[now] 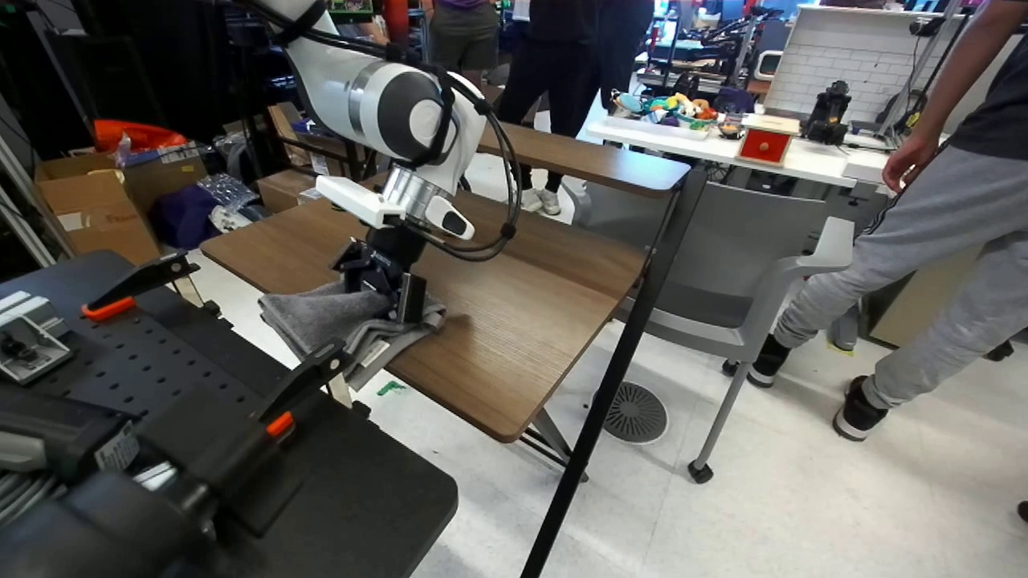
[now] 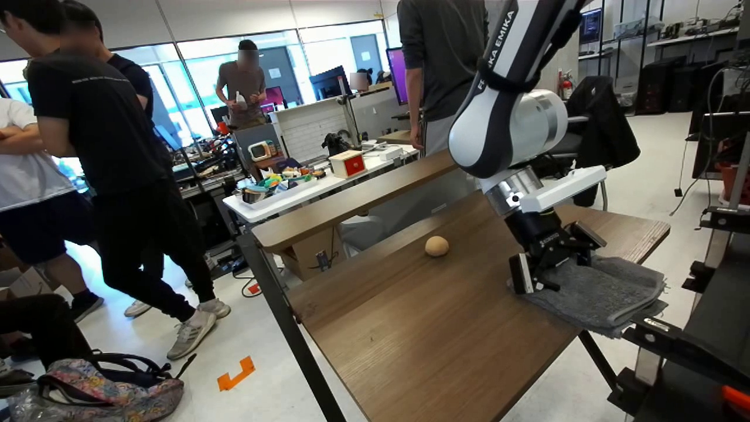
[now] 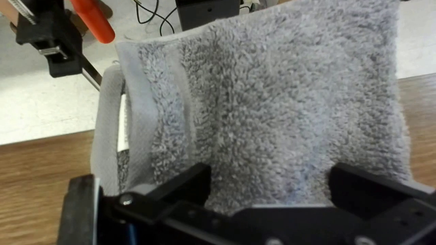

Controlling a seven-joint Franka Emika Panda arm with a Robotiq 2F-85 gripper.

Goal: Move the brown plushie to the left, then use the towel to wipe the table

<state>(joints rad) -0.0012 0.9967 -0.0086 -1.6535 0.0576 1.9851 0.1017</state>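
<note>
The brown plushie (image 2: 436, 246) is a small tan ball on the dark brown table (image 2: 410, 334), near the raised shelf. It does not show in the other views. The grey folded towel (image 2: 609, 287) lies at the table edge and partly hangs over it; it also shows in an exterior view (image 1: 313, 317) and fills most of the wrist view (image 3: 272, 102). My gripper (image 2: 556, 274) points down onto the towel, well apart from the plushie. In the wrist view my gripper (image 3: 269, 173) has its fingers spread, with towel cloth between and beneath them.
A black perforated cart (image 1: 201, 377) with orange-tipped clamps (image 1: 301, 385) stands close to the towel's overhanging side. A raised shelf (image 2: 351, 205) runs along the table's far side, and a slanted black leg (image 1: 618, 369) stands at one end. A grey chair (image 1: 723, 265) and people stand nearby.
</note>
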